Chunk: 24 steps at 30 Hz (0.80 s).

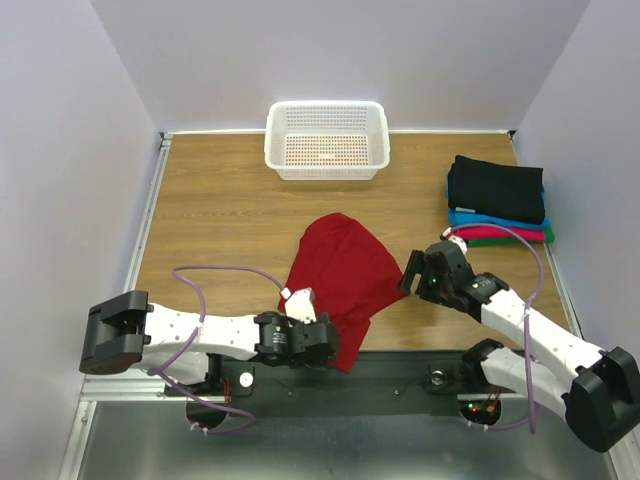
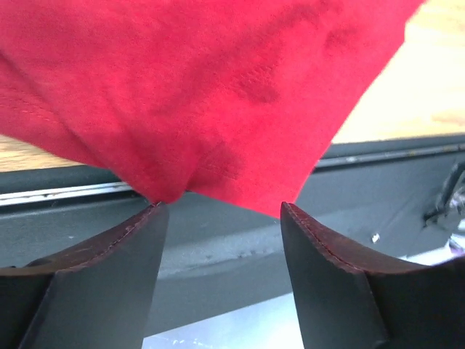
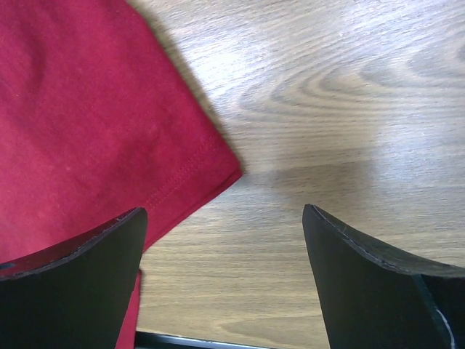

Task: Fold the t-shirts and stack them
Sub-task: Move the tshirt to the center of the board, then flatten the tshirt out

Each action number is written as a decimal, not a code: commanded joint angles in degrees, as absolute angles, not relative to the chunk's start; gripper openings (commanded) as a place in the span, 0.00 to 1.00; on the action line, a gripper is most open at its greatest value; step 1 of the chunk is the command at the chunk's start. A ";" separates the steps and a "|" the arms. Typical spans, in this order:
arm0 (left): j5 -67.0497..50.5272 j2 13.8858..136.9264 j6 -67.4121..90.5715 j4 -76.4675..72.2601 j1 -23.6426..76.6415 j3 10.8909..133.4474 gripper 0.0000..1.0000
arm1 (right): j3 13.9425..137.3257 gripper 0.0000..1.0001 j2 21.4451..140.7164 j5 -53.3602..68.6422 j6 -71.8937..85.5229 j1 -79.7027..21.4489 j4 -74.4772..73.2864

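Observation:
A dark red t-shirt [image 1: 340, 268] lies crumpled at the table's near middle, and its lower end hangs over the front edge. My left gripper [image 1: 332, 350] is open at that hanging end. In the left wrist view the red cloth [image 2: 203, 94] hangs just past the open gripper [image 2: 221, 207], and the left fingertip touches its hem. My right gripper [image 1: 407, 277] is open at the shirt's right edge. In the right wrist view a hemmed corner of the shirt [image 3: 87, 123] lies by the left finger of that gripper [image 3: 224, 211]. Folded shirts are stacked at the right: black [image 1: 497, 186] on blue [image 1: 470, 219], magenta [image 1: 500, 234] and green [image 1: 546, 236].
A white perforated basket [image 1: 327, 172] stands at the back middle of the wooden table [image 1: 220, 210]. A dark rail [image 1: 400, 372] runs along the front edge, between the arm bases. White walls close in the back and both sides.

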<state>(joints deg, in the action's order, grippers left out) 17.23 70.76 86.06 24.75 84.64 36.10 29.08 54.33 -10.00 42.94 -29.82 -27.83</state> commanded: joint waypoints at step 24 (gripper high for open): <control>21.88 76.81 87.72 32.26 81.04 38.32 0.31 | 28.21 0.92 56.51 -13.62 44.03 -30.23 -25.93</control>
<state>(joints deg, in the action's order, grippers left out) 18.83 76.23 87.99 28.93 81.43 36.10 29.08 56.62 -11.84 43.40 -29.85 -27.83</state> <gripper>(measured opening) 0.402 0.928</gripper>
